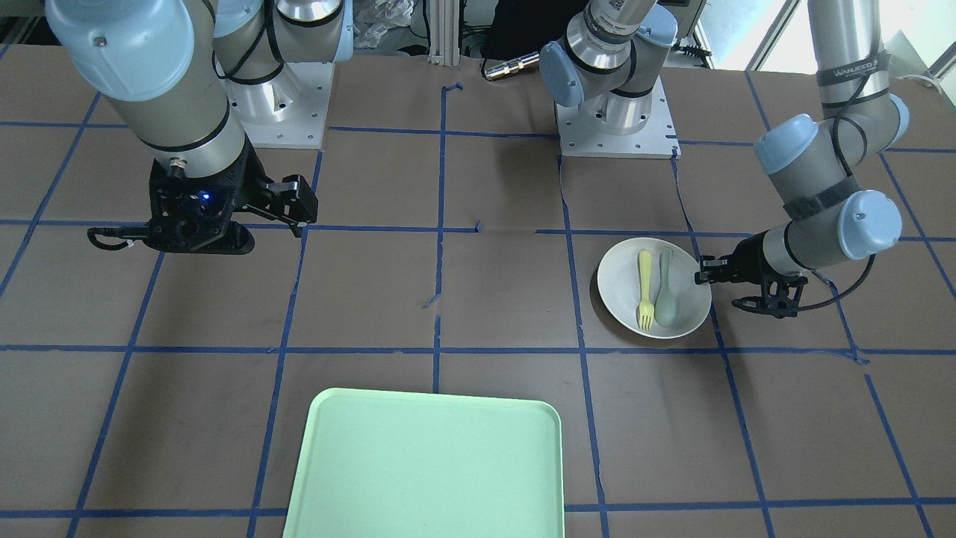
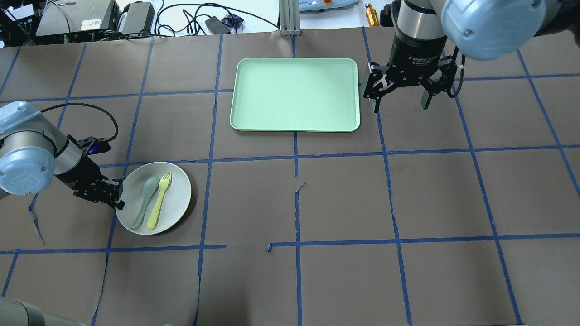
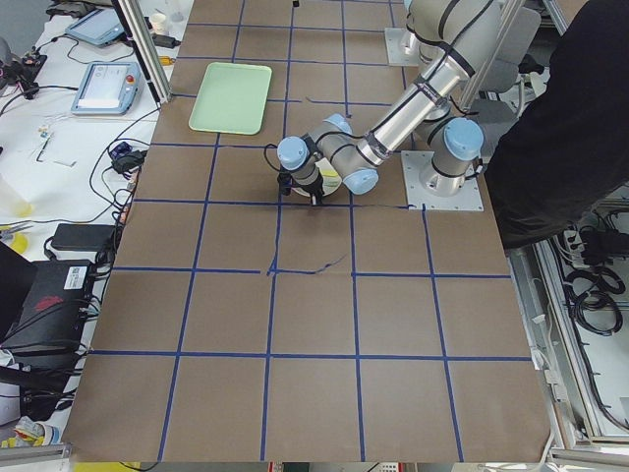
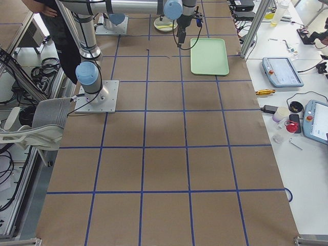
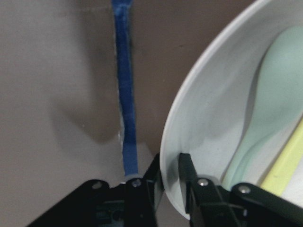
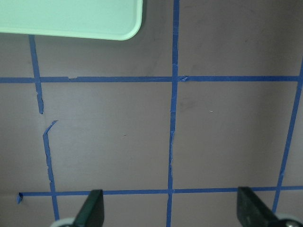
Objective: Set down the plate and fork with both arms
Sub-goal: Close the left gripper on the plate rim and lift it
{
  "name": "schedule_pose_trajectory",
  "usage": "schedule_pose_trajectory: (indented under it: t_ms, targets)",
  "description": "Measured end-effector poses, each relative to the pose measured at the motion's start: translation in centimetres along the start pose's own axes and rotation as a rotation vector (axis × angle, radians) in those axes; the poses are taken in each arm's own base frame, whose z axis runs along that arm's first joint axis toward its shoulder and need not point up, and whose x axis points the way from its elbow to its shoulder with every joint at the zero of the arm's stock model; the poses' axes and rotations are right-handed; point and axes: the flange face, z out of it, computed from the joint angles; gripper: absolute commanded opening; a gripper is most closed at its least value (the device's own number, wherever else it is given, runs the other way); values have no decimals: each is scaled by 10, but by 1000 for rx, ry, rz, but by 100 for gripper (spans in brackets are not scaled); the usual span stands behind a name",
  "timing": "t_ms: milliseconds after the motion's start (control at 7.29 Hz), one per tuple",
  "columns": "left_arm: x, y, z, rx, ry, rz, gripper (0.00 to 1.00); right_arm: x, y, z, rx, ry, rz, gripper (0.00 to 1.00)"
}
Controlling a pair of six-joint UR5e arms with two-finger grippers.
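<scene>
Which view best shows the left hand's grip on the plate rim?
Left wrist: the left hand grips the plate rim, a finger each side. Overhead and front show only contact from afar; side views too small.

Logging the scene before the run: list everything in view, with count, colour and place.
plate: 1, off-white, table's left side
fork: 1, pale yellow, lying in plate
spoon: 1, grey-green, in plate beside fork
tray: 1, mint green, far middle of table
table: 1, brown with blue tape grid
person: 1, in black, beside the robot's base
arms: 2, silver-grey, light blue caps
left tool: 1, black, shut on plate's rim
right tool: 1, black, open, above table right of tray
</scene>
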Motion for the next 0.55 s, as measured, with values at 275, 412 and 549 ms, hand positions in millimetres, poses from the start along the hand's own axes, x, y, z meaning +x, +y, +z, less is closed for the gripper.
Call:
schedule_pose_trajectory:
  t_ms: [275, 412, 549]
  targets:
    - [-1, -7, -24, 19, 21, 6, 0, 0, 0, 0, 2, 5, -3, 100]
    - [3, -10, -30, 37, 63, 2, 0, 1, 0, 0, 2, 6, -3, 100]
    - [9, -11, -32, 47, 121, -13, 0, 1, 0, 0, 2, 7, -3, 100]
